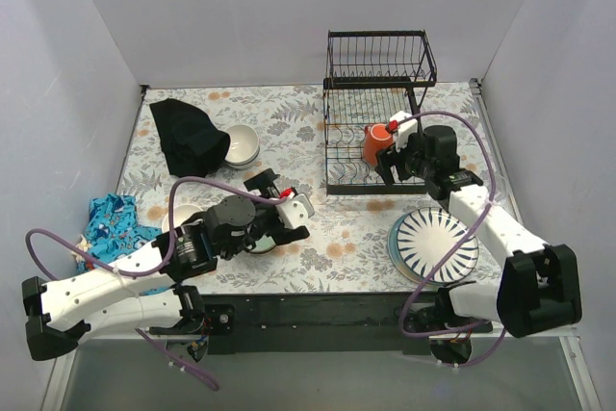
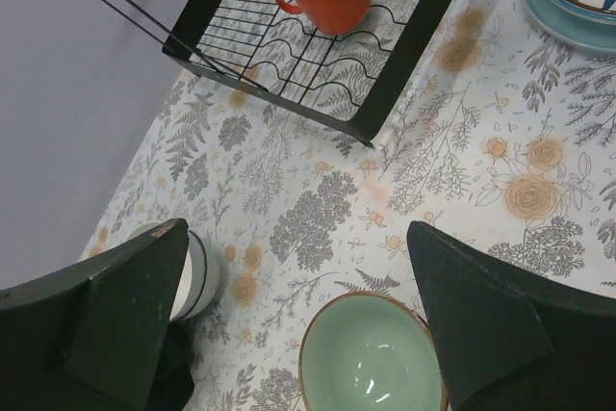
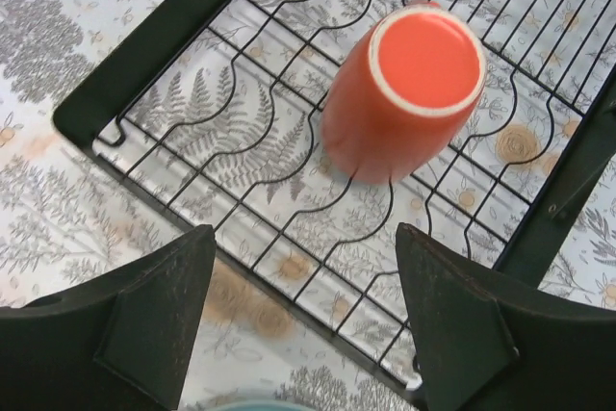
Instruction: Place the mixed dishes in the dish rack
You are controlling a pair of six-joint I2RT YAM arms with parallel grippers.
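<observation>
Partly hidden by the left arm, a blue patterned cloth [image 1: 108, 221] lies at the left edge. A matte black cloth [image 1: 186, 132] is crumpled against stacked glossy white bowls [image 1: 241, 146]. The left pincer [image 2: 296, 238] is spread and empty over the pale-green bowl [image 2: 371, 358], which it mostly covers from above. On the floral table [image 1: 298, 141], the black wire dish rack [image 1: 377, 81] has the smooth orange mug [image 3: 409, 93] tilted on its wavy lower tray. The right pincer [image 3: 306, 238] gapes empty just beside the mug. The striped plates [image 1: 438, 243] sit at lower right.

Glossy orange mug [image 3: 404, 113], black wire rack [image 3: 159, 40], shiny glazed bowl [image 2: 371, 358]
</observation>
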